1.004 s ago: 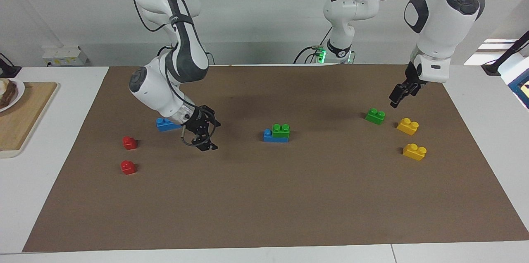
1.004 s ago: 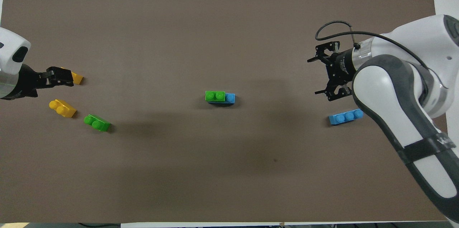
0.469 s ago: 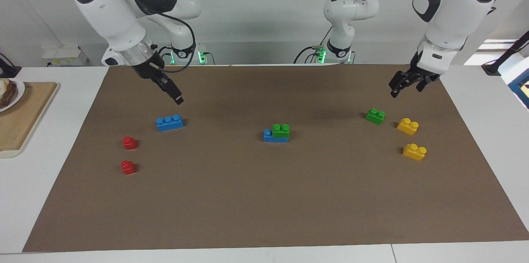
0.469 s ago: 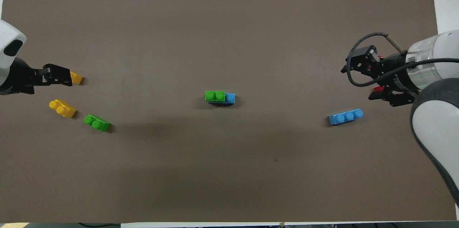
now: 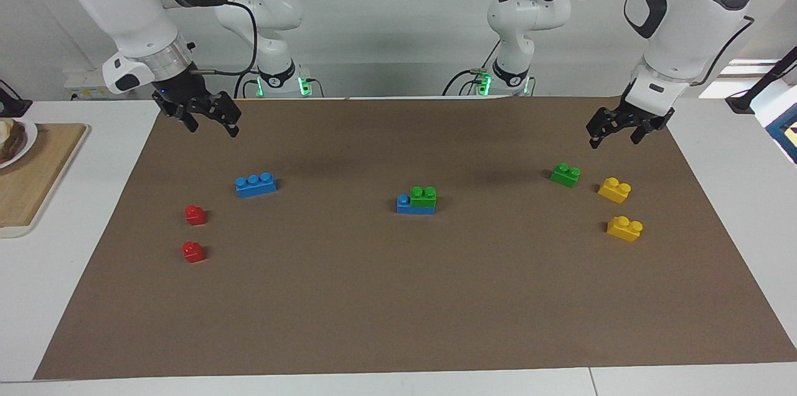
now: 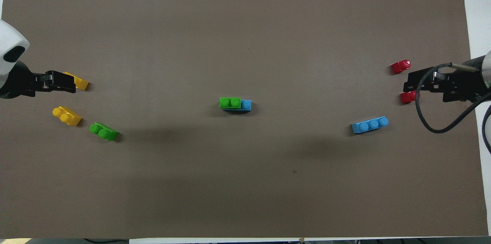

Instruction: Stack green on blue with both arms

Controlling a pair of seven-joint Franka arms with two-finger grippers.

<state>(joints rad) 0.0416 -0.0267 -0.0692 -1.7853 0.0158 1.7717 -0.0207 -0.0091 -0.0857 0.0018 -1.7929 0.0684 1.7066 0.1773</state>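
One green brick (image 5: 423, 196) sits stacked on a blue brick (image 5: 408, 205) mid-bench. The left gripper (image 5: 615, 129) and right gripper (image 5: 205, 117) hang with jaws released, empty; the task looks done.

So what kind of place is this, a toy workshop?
More likely a robotics test lab: two white arms over a brown mat, with toy bricks like a green on blue stack.

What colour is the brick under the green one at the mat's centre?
Blue brick; it shows best in the facing view.
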